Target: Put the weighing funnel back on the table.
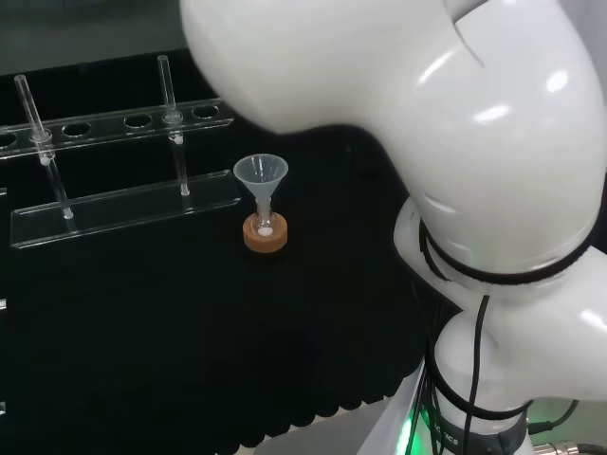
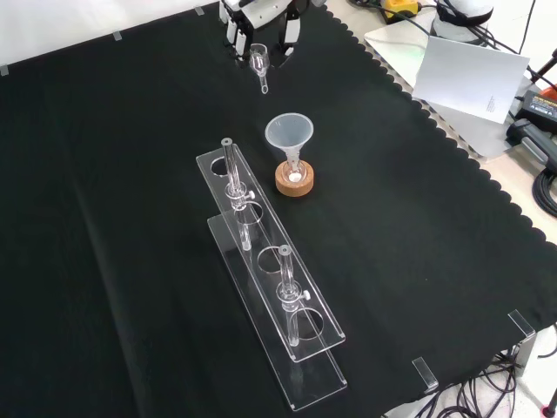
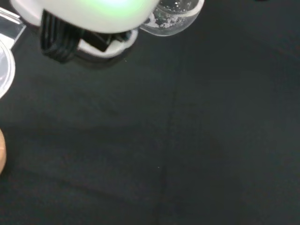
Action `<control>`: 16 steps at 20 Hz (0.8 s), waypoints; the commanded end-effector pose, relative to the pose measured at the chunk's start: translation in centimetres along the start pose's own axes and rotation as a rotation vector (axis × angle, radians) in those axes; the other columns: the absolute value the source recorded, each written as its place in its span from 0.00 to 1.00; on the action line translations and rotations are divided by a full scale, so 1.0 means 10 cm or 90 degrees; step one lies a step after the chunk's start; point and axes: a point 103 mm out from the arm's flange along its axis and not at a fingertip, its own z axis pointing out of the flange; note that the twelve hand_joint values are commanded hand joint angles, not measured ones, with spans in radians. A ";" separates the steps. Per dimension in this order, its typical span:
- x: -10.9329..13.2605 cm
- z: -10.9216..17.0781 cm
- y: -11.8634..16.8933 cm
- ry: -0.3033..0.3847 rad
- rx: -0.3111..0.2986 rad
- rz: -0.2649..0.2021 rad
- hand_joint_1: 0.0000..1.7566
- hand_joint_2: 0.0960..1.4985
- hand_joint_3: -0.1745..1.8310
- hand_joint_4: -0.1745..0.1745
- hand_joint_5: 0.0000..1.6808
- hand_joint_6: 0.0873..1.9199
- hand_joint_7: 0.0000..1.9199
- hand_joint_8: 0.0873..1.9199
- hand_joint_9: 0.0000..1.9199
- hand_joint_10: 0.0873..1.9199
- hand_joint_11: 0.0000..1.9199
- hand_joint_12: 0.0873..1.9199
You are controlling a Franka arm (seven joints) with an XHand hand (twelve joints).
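Hand (image 2: 258, 16) pinching weighing funnel (image 2: 259, 61) at table (image 2: 130, 174) far edge in front view, stem pointing down, funnel (image 2: 289, 133) standing mid-table.

The counter (image 2: 113, 218) is covered by a black cloth (image 2: 418, 226) with a scalloped edge. In the front view, a cork ring (image 2: 294, 180) sits on the cloth just toward 12 o'clock from its middle, carrying a small flask (image 2: 295, 171) with the funnel (image 2: 289, 132) in it. A clear rack (image 2: 257, 237) stands just beside the ring at its 9 o'clock and runs off toward 5 o'clock, with two glass tubes (image 2: 286, 287) upright in it.
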 end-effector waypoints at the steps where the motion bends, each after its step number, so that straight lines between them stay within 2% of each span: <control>1: -0.09 0.04 0.05 0.050 0.000 0.005 0.66 0.38 0.37 1.00 0.94 0.00 0.62 0.20 0.78 0.00 0.65 0.36; 16: -0.61 0.15 0.33 0.127 0.011 0.047 0.66 0.38 0.37 1.00 0.94 0.00 0.62 0.20 0.78 0.00 0.65 0.36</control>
